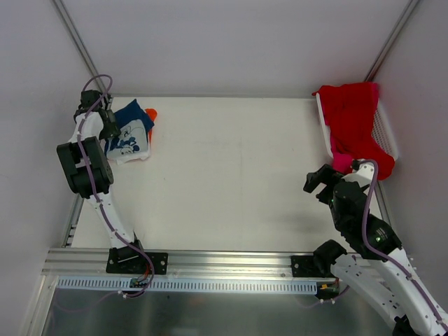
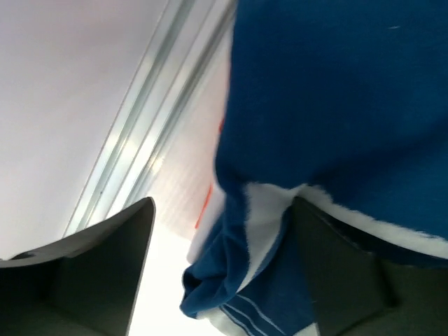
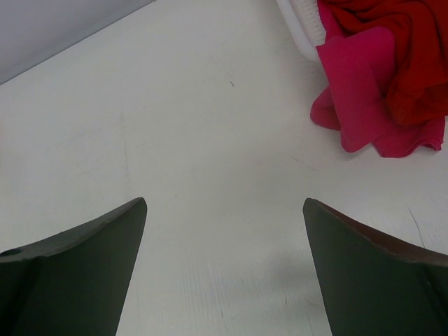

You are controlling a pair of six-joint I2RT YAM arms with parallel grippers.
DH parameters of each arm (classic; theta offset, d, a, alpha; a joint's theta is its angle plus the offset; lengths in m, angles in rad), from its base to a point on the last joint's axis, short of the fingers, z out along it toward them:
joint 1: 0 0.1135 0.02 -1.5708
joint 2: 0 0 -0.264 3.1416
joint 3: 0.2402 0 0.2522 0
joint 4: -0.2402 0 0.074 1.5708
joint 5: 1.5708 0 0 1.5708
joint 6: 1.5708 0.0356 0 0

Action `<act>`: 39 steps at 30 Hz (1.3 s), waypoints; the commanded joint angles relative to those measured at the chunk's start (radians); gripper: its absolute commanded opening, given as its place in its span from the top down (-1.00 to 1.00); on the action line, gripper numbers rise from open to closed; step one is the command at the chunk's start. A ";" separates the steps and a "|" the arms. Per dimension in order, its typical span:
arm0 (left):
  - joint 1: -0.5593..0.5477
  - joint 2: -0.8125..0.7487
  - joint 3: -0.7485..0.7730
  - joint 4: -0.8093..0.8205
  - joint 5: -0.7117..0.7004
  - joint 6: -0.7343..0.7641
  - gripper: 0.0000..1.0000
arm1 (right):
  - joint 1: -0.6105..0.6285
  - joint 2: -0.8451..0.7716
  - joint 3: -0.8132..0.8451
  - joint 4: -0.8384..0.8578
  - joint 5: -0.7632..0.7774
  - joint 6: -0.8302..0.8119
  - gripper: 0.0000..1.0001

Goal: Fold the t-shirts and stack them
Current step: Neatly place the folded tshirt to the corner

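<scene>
Right jaws fill the bottom corners of their wrist view, spread wide and released, gripping nothing, with bare white surface (image 3: 210, 140) between them. Beyond them to the right, a pink shirt (image 3: 357, 84) spills from the near end of a white basket (image 3: 297, 28) onto the surface, and a red shirt (image 3: 413, 42) is heaped above it in the basket. From above, the right arm (image 1: 364, 224) sits at the near right, its jaws just short of the pink cloth and not touching it. The red heap's long axis follows the basket, running from the far right corner toward the arms and slanting slightly right

Left jaws are parted too. Their wrist view shows a fold of the navy shirt (image 2: 336, 105) between them, close against the right-hand finger (image 2: 343, 280) and clear of the left-hand one, so they are not clamped on it. A white band edges the fold, and a sliver of orange shirt (image 2: 206, 203) shows behind. From above, the left arm (image 1: 87, 164) reaches to the far left corner, where the folded navy shirt lies with its white print up. Its long axis runs roughly near to far, navy end pointing away from the arms, and the orange shirt peeks out at its far right edge
</scene>
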 commanded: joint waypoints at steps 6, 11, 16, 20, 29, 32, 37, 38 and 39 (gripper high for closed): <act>0.034 -0.051 0.054 0.015 -0.024 -0.102 -0.98 | -0.010 0.011 0.012 0.030 0.001 -0.037 -0.99; 0.034 -0.186 0.045 0.007 -0.157 -0.119 -0.98 | -0.012 0.020 0.012 0.032 -0.012 -0.028 -0.99; 0.037 -0.333 -0.017 0.006 -0.248 -0.143 -0.98 | -0.012 0.003 -0.016 0.052 -0.038 -0.009 -0.99; 0.034 -0.406 -0.083 0.004 -0.213 -0.174 -0.98 | -0.012 -0.012 -0.043 0.065 -0.062 0.007 -0.99; -0.027 -0.821 -0.274 0.003 -0.038 -0.186 -0.98 | -0.010 0.044 -0.080 0.144 -0.156 0.023 -0.99; -0.068 -0.983 -0.375 -0.022 0.015 -0.174 -0.98 | -0.008 0.075 -0.050 0.138 -0.170 0.004 -0.99; -0.098 -1.185 -0.536 -0.062 0.187 -0.168 -0.98 | -0.005 0.109 0.019 0.144 -0.252 -0.132 -0.99; -0.125 -1.234 -0.559 -0.060 0.221 -0.160 -0.98 | -0.005 0.125 0.030 0.141 -0.291 -0.159 -0.99; -0.133 -1.254 -0.602 -0.062 0.264 -0.159 -0.98 | -0.005 0.136 0.041 0.135 -0.311 -0.186 -0.99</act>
